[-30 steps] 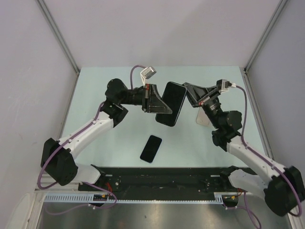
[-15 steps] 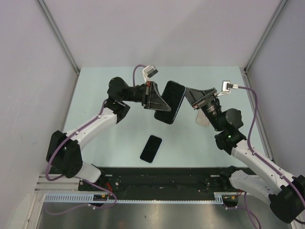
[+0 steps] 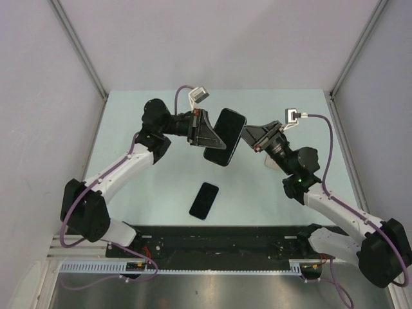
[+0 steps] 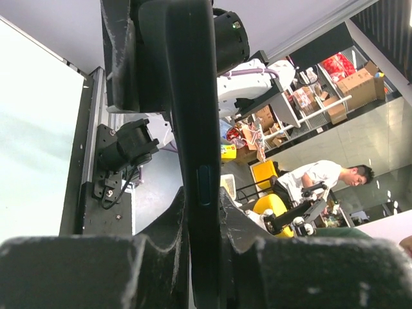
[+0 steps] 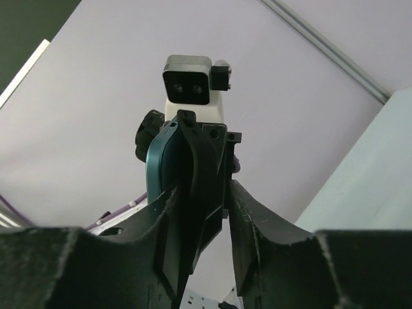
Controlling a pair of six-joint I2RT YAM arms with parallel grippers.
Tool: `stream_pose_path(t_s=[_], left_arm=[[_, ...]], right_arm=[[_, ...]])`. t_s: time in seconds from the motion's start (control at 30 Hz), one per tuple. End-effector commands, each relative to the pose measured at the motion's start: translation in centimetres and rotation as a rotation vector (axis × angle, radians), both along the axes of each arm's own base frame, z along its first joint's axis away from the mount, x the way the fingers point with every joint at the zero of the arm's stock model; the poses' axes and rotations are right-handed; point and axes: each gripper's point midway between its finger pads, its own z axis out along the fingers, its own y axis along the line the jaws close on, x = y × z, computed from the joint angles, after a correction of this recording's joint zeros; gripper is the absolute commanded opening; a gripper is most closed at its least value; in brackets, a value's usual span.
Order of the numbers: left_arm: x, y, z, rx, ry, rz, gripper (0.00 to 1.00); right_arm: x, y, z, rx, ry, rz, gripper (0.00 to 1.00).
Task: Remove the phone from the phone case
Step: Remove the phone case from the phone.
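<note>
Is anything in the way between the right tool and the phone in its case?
No, nothing visible is. The right tool has its fingers around one edge of the cased phone, which the left tool clamps by the opposite edge, above the table.

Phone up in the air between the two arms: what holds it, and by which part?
Only the left gripper holds the cased phone: it has its jaws clamped on one long edge, the right gripper is still closing on the opposite long edge.
</note>
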Motion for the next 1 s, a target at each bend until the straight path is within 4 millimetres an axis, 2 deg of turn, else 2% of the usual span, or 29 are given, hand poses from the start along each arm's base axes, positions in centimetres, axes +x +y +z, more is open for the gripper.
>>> stream_pose_path(t_s=[0.0, 0.1, 0.2, 0.33, 0.37, 0.43, 0.47, 0.5, 0.53, 0.57, 0.6, 0.73, 0.87, 0.9, 0.93, 0.97], left_arm=[[0.9, -0.9, 8.6, -0.286, -0.286, 0.177, 0.0], [1.9, -1.2, 7.1, -0.259, -0.264, 0.194, 0.0], [3.2, -1.4, 4.9, -0.216, -0.221, 0.22, 0.0], [5.1, -1.3, 2.0, -0.163, -0.159, 0.26, 0.03], [5.7, -1.5, 1.1, -0.147, -0.139, 0.266, 0.11], [6.7, -1.4, -0.9, -0.113, -0.099, 0.28, 0.14], [7.4, -1.6, -2.2, -0.094, -0.084, 0.283, 0.2], [8.1, -1.6, -3.6, -0.069, -0.075, 0.296, 0.23], [8.5, -1.6, -4.6, -0.052, -0.053, 0.304, 0.3], [9.3, -1.8, -6.1, -0.037, -0.036, 0.308, 0.32], [9.5, -1.7, -7.2, -0.024, -0.016, 0.309, 0.36], [10.5, -2.0, -10.7, 0.03, 0.026, 0.317, 0.62], [11.6, -1.9, -13.9, 0.134, 0.026, 0.365, 0.8], [11.8, -1.7, -14.3, 0.154, 0.023, 0.382, 0.84], [12.1, -1.4, -15.4, 0.203, 0.053, 0.407, 0.92], [12.5, -1.3, -15.4, 0.223, 0.044, 0.432, 0.96]], right_arm=[[-6.2, 5.5, -14.0, -0.295, 0.285, 0.443, 0.22], [-6.0, 5.5, -14.2, -0.264, 0.297, 0.438, 0.0], [-5.2, 5.3, -14.7, -0.259, 0.318, 0.384, 0.0], [-3.0, 4.2, -16.2, -0.249, 0.4, 0.248, 0.0], [-2.7, 4.0, -16.5, -0.242, 0.42, 0.23, 0.0], [-1.9, 3.6, -17.3, -0.232, 0.469, 0.191, 0.0], [-1.5, 3.3, -17.8, -0.233, 0.488, 0.177, 0.0], [-1.2, 3.4, -18.8, -0.241, 0.519, 0.178, 0.0], [-0.9, 3.3, -19.4, -0.247, 0.538, 0.174, 0.0], [-0.8, 3.3, -20.2, -0.257, 0.561, 0.171, 0.0], [-0.7, 3.4, -21.6, -0.282, 0.592, 0.175, 0.0], [-0.7, 3.4, -24.2, -0.318, 0.652, 0.173, 0.0], [0.2, 1.9, -25.7, -0.344, 0.699, 0.094, 0.0], [0.3, 1.4, -25.9, -0.355, 0.707, 0.076, 0.0], [0.5, 0.9, -25.3, -0.361, 0.685, 0.054, 0.0], [0.8, 0.3, -25.2, -0.372, 0.683, 0.031, 0.0]])
